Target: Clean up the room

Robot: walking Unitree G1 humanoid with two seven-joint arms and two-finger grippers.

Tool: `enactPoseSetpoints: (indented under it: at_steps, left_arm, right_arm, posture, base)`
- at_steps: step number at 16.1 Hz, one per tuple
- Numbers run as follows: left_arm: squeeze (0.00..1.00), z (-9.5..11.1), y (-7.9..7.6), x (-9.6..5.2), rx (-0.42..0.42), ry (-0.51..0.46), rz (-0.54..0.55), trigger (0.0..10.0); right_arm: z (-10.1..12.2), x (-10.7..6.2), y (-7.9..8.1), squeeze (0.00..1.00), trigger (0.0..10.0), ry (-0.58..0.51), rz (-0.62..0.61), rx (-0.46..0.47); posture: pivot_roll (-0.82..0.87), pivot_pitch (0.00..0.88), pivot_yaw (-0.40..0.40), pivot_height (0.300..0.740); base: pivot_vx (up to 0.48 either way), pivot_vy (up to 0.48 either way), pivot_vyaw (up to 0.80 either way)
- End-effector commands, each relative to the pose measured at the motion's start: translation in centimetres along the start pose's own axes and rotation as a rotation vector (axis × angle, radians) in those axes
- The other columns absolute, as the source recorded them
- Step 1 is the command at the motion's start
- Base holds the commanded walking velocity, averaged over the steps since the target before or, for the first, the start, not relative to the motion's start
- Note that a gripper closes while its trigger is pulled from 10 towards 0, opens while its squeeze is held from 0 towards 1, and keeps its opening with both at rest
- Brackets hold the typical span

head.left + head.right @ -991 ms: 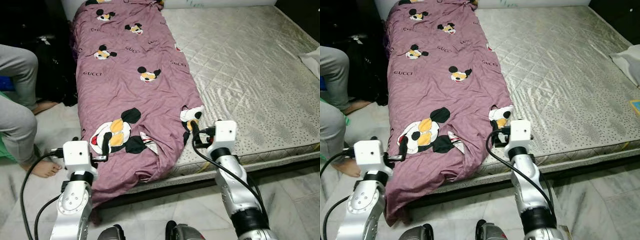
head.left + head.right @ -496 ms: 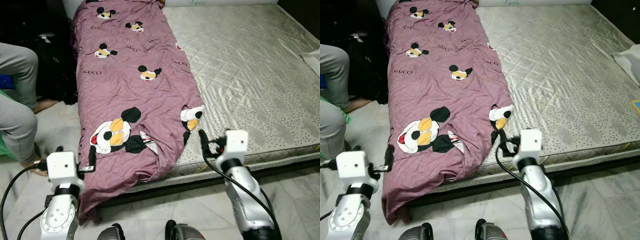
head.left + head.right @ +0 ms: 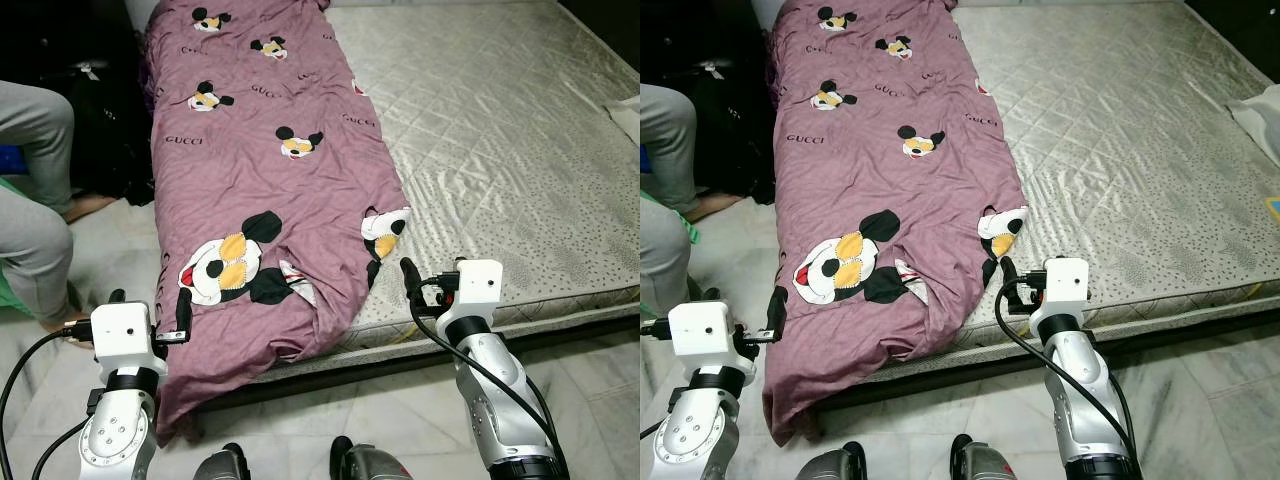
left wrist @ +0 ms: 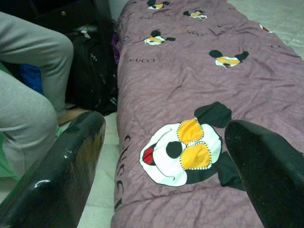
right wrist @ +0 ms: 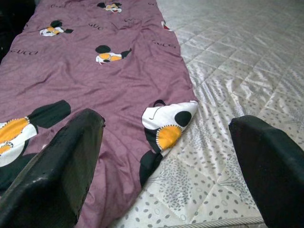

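On mattress (image 3: 500,150), 1 purple blanket (image 3: 260,170), 2 grippers, L (image 4: 161,161) & R (image 5: 166,156), both spread, nothing held.

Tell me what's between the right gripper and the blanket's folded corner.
Nothing: in the right wrist view, the blanket corner shows between the open right gripper's fingers.

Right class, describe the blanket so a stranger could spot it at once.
Find the mattress. Along its left side lies the blanket, its near end hanging over the edge. It is mauve, printed with cartoon mice; the mattress beside it is pale and quilted.
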State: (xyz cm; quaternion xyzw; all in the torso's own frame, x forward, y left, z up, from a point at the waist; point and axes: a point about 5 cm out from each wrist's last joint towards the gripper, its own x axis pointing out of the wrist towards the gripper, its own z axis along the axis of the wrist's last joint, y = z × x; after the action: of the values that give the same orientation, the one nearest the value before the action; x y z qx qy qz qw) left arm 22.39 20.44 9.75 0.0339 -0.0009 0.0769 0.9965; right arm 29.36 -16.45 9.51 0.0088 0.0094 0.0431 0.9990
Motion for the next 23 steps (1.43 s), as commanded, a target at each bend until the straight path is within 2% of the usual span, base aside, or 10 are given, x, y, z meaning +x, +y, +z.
enactPoseSetpoints:
  at_steps: [1, 5, 11, 23]
  left_arm:
    - [0.0, -0.15, 0.03, -0.15, 0.017, 0.014, -0.008, 10.0]
    - [0.0, -0.14, -0.09, 0.07, 0.017, 0.015, -0.012, 10.0]
    - [0.0, -0.13, -0.33, 0.34, 0.016, 0.013, -0.016, 10.0]
    - [0.0, -0.47, -0.61, 0.25, 0.005, 0.03, -0.029, 10.0]
  right_arm:
    - [-0.16, -0.26, -0.15, 0.0, 10.0, 0.013, -0.006, 0.006]
    - [-0.14, -0.08, -0.1, 0.0, 10.0, 0.015, -0.001, 0.006]
    - [-0.09, 0.13, -0.07, 0.0, 10.0, 0.014, 0.011, 0.009]
    - [-0.53, 0.12, 0.74, 0.0, 10.0, 0.026, 0.05, 0.012]
  posture:
    - [0.04, 0.241, -0.043, 0.722]
    - [0.04, 0.242, -0.045, 0.687]
    - [0.04, 0.242, -0.049, 0.612]
    - [0.05, 0.232, -0.048, 0.604]
  base:
    - [0.0, 0.0, 0.0]
    - [0.0, 0.0, 0.0]
    - [0.0, 0.0, 0.0]
    - [0.0, 0.0, 0.0]
